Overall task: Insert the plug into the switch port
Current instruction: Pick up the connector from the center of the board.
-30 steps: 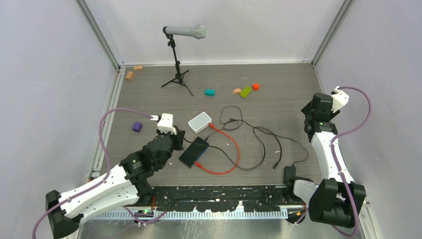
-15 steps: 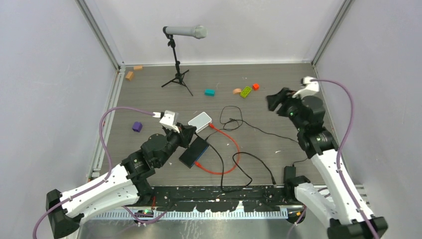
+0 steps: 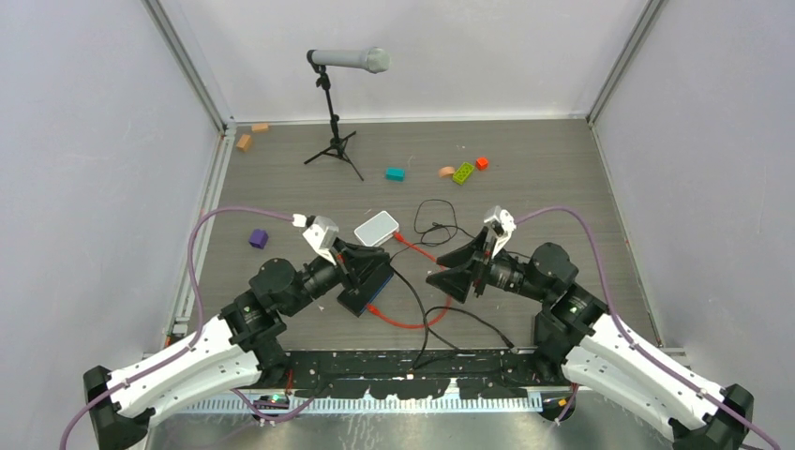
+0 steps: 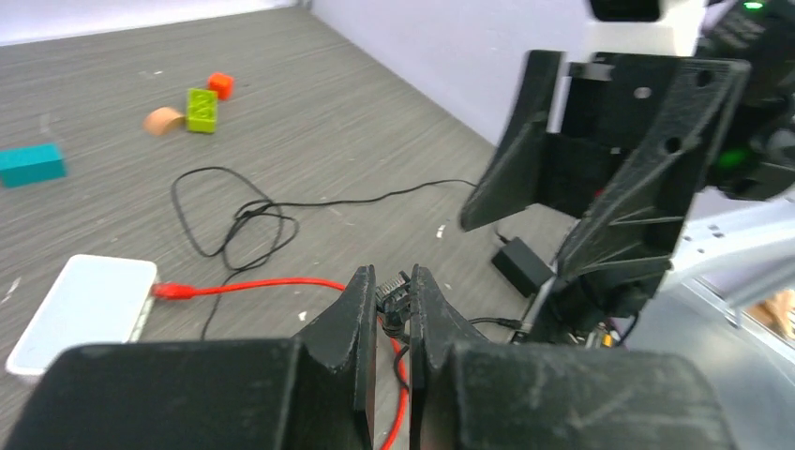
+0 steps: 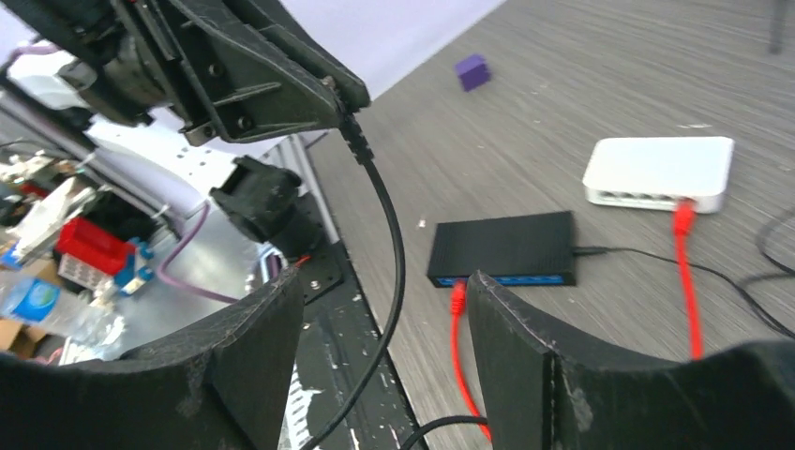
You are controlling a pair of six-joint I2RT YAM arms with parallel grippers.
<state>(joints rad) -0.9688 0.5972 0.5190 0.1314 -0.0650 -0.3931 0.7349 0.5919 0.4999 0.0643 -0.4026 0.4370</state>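
My left gripper (image 4: 392,281) is shut on a small dark plug (image 4: 399,292) that ends a thin black cable (image 5: 394,272). It hovers above the flat black switch (image 3: 367,289). In the right wrist view the switch (image 5: 506,246) shows its blue port edge (image 5: 525,278). A red cable's end (image 5: 457,296) sits at that edge. My right gripper (image 3: 452,268) stands open to the right of the left gripper (image 3: 380,262) and faces it. The black cable hangs in front of the right gripper's (image 5: 384,286) spread fingers, touching neither.
A white box (image 3: 376,228) with the red cable (image 3: 441,281) plugged in lies behind the switch. Black cable loops (image 3: 434,221) lie mid-table and a black adapter (image 4: 521,265) lies at the table's front edge, on the right. A microphone stand (image 3: 333,112), toy blocks (image 3: 463,172) and a purple cube (image 3: 258,239) stand farther off.
My right arm has swung from the far right edge to the middle, its gripper opening and now facing the left one. The left gripper has moved right over the switch, dragging the black cable.
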